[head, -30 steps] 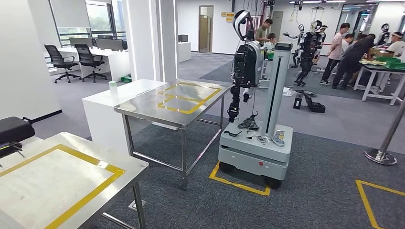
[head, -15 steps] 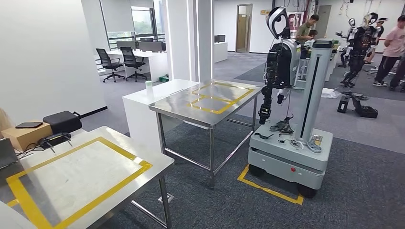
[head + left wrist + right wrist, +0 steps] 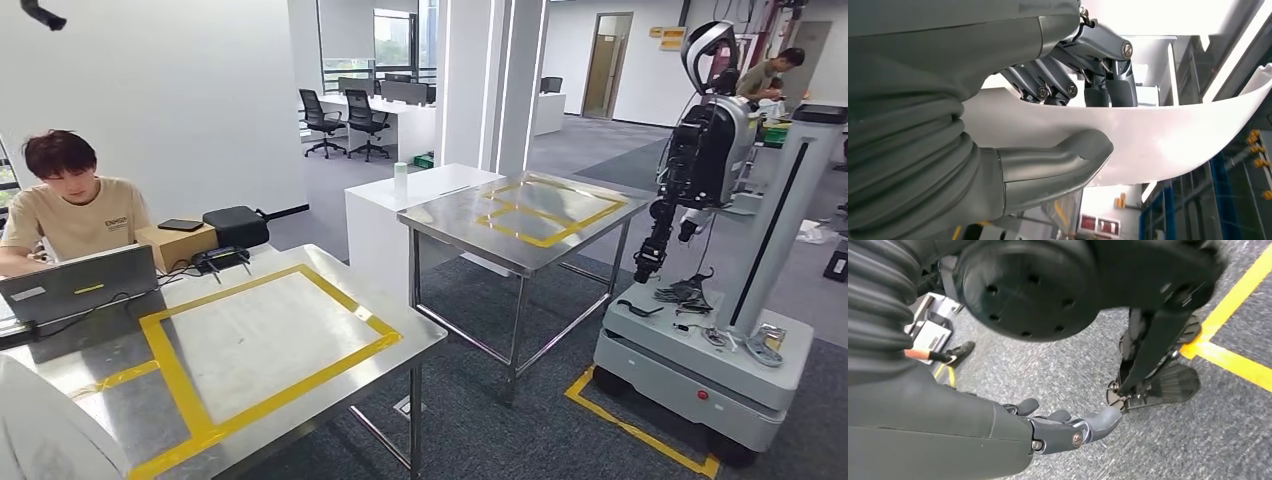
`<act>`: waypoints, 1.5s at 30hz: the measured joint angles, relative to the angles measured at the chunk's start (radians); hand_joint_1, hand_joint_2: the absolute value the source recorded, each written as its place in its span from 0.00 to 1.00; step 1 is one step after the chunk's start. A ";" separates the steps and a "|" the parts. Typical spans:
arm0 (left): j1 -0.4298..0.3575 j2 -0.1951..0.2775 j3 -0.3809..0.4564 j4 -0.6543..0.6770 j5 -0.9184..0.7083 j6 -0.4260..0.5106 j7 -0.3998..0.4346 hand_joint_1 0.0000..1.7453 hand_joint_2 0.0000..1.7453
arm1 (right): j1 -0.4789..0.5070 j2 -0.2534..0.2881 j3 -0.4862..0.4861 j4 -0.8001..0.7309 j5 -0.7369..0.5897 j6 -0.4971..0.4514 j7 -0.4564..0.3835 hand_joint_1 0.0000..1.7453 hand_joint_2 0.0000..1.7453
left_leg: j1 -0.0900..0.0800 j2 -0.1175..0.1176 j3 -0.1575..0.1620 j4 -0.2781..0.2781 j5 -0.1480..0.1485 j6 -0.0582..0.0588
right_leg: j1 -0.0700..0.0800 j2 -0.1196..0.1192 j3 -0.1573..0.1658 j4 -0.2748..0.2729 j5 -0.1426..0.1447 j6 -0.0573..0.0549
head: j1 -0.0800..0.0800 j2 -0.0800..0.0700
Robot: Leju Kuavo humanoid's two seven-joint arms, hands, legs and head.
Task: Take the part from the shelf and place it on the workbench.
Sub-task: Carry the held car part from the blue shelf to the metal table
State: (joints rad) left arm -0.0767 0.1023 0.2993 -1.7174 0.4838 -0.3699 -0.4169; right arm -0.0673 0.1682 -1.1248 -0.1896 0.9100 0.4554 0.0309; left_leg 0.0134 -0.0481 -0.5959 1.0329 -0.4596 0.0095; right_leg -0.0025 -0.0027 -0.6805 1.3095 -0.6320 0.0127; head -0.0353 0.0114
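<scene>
Part (image 3: pixel 1158 145), a white curved panel, sits in the left hand (image 3: pixel 1068 125): the thick grey thumb (image 3: pixel 1063 160) presses one face and the darker fingers (image 3: pixel 1108 75) hook over the opposite edge, so the panel is clamped between them, held up in the air with ceiling lights behind it. In the head view a pale rounded shape at the lower left corner may be the same panel, though that is hard to confirm. The right hand (image 3: pixel 1068 430) hangs low above the grey carpet (image 3: pixel 1098 375), its fingers loosely curled and apart, gripping nothing. Ahead stands the nearest steel workbench, its tabletop (image 3: pixel 330 380) marked with a rectangle of yellow tape (image 3: pixel 170 365). At the far side of that tabletop a person (image 3: pixel 75 205) sits behind a laptop (image 3: pixel 80 285), with a cardboard box (image 3: pixel 180 243) and a black case (image 3: pixel 235 225) just beside the laptop. Beyond the workbench stands a second steel table (image 3: pixel 520 225), also taped in yellow, with a white counter (image 3: pixel 385 215) touching its far side and a small bottle (image 3: pixel 401 178) on that counter. Past the second table, another humanoid robot (image 3: pixel 700 150) hangs on a grey wheeled stand (image 3: pixel 700 370) that is parked on a yellow floor outline.
</scene>
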 joint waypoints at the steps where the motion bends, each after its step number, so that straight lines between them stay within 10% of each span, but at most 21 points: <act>1: 0.000 0.002 -0.001 0.005 -0.005 0.002 -0.005 1.00 1.00 | 0.001 0.002 -0.001 0.000 0.000 0.000 0.001 0.00 1.00 | 0.000 -0.015 0.000 0.001 0.001 -0.001 | -0.001 0.004 0.009 -0.028 0.029 -0.002 | 0.000 0.000; 5: 0.005 0.015 -0.001 0.019 -0.008 0.005 -0.029 1.00 1.00 | 0.003 0.007 -0.001 0.000 0.004 0.000 0.000 0.00 1.00 | 0.001 -0.070 -0.006 0.003 0.005 -0.017 | -0.008 0.084 0.103 -0.253 0.136 -0.012 | 0.000 0.000; 8: 0.023 0.035 0.001 0.022 0.017 0.012 -0.035 1.00 1.00 | 0.002 0.009 -0.001 0.000 0.008 0.000 -0.004 0.00 1.00 | 0.007 -0.097 -0.014 -0.002 0.010 -0.041 | -0.004 0.065 0.111 -0.274 0.140 -0.022 | 0.000 0.000; 14: 0.057 0.061 0.010 0.019 0.031 0.031 -0.029 1.00 1.00 | 0.003 0.009 -0.007 0.000 0.005 0.000 -0.017 0.00 1.00 | 0.002 0.036 -0.125 0.240 -0.113 -0.060 | -0.003 0.007 0.118 -0.289 0.148 -0.048 | -0.004 0.000; 17: 0.110 0.061 0.030 -0.010 0.022 0.038 -0.033 1.00 1.00 | 0.004 0.006 -0.008 0.000 0.031 0.000 0.002 0.00 1.00 | 0.006 0.043 -0.083 0.189 -0.071 -0.063 | -0.003 -0.007 0.118 -0.285 0.146 -0.046 | -0.004 0.000; 21: 0.174 0.046 0.082 -0.082 0.025 0.035 -0.029 1.00 1.00 | 0.004 -0.001 -0.006 0.000 0.050 0.000 0.013 0.00 1.00 | 0.003 0.057 0.020 0.005 -0.025 -0.045 | 0.004 -0.013 0.115 -0.271 0.133 -0.028 | -0.004 0.000; 25: 0.198 0.023 0.116 -0.133 0.031 0.032 -0.008 1.00 1.00 | 0.002 -0.016 -0.003 0.000 0.058 0.000 0.019 0.00 1.00 | 0.001 0.049 0.021 0.001 -0.021 -0.034 | 0.008 -0.017 0.118 -0.277 0.134 -0.050 | -0.003 0.000; 38: 0.176 -0.001 0.126 -0.143 0.020 0.010 -0.005 1.00 1.00 | -0.003 -0.012 0.000 0.000 0.054 0.000 0.034 0.00 1.00 | -0.006 0.049 0.021 -0.004 -0.018 -0.001 | -0.004 -0.017 0.126 -0.290 0.144 0.009 | -0.003 0.000; 43: 0.165 -0.002 0.125 -0.135 0.020 0.007 -0.005 1.00 1.00 | -0.001 -0.011 0.000 0.000 0.051 0.001 0.035 0.00 1.00 | 0.000 0.050 0.023 -0.017 -0.010 0.012 | -0.009 -0.005 0.017 -0.053 0.018 0.016 | -0.001 0.000; 45: 0.161 -0.002 0.124 -0.128 0.021 0.004 -0.003 1.00 1.00 | 0.001 -0.011 0.000 0.000 0.044 0.001 0.036 0.00 1.00 | 0.001 0.047 0.022 -0.016 -0.011 0.008 | -0.013 -0.005 0.007 -0.031 0.029 0.018 | -0.001 0.000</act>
State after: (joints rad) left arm 0.0844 0.1003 0.4234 -1.8457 0.5046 -0.3663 -0.4203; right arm -0.0666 0.1572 -1.1250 -0.1896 0.9545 0.4563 0.0667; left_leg 0.0147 -0.0007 -0.5743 1.0169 -0.4703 0.0176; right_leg -0.0159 -0.0075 -0.6737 1.2782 -0.6027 0.0302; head -0.0364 0.0114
